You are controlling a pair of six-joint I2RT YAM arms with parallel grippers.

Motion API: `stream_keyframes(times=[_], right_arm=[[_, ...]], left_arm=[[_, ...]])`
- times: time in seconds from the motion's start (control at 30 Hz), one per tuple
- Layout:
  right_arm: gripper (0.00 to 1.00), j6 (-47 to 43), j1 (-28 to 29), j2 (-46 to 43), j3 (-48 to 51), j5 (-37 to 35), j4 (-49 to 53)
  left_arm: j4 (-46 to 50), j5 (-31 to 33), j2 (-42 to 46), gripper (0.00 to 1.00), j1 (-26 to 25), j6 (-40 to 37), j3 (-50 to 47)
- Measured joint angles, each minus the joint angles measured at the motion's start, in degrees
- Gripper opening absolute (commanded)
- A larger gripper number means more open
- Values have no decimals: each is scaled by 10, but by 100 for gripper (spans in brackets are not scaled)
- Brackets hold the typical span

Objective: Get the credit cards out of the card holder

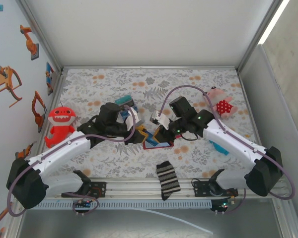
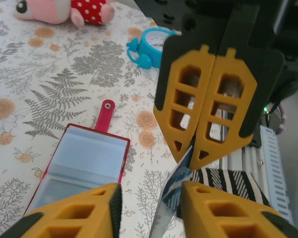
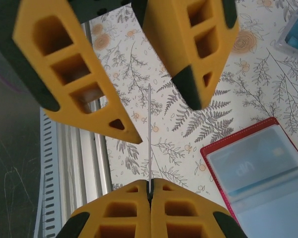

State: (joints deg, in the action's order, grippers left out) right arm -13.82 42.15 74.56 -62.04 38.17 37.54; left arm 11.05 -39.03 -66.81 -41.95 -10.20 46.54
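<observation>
One credit card (image 2: 170, 198) between both grippers, we see the right gripper (image 3: 149, 184) clamped on its edge, left gripper (image 3: 165, 123) fingers narrowly apart astride it, card holder (image 2: 79, 163) lying open on the table (image 2: 49, 74).

Premises: a robotics test cell in a laboratory.

Evidence:
- Plain white panel walls (image 1: 154, 29) in aluminium framing (image 1: 257, 37) enclose a surface (image 1: 188, 82) covered with floral-print cloth.
- The left arm (image 1: 64, 148) and right arm (image 1: 233, 141) are bolted to a slotted metal rail (image 1: 134, 187) along the lower edge.
- Robot-arm decals (image 1: 7, 82) mark the left wall.
- A red soft toy (image 1: 59, 126) and a pink soft toy (image 1: 219, 102) lie as props.
</observation>
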Motion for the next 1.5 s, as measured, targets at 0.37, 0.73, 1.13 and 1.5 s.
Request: stream_keyframes(times=[0.37, 0.73, 1.13, 1.5], right_arm=[[18, -23, -2, 6, -6, -3, 17], [47, 30, -13, -28, 22, -45, -63], [48, 213, -56, -74, 130, -30, -315], [47, 335, -56, -76, 162, 6, -503]], left_arm=[[21, -34, -6, 0, -4, -17, 5], [-52, 59, 81, 0, -4, 14, -57], [-228, 197, 220, 0, -4, 182, -175], [-349, 213, 224, 0, -4, 306, -200]])
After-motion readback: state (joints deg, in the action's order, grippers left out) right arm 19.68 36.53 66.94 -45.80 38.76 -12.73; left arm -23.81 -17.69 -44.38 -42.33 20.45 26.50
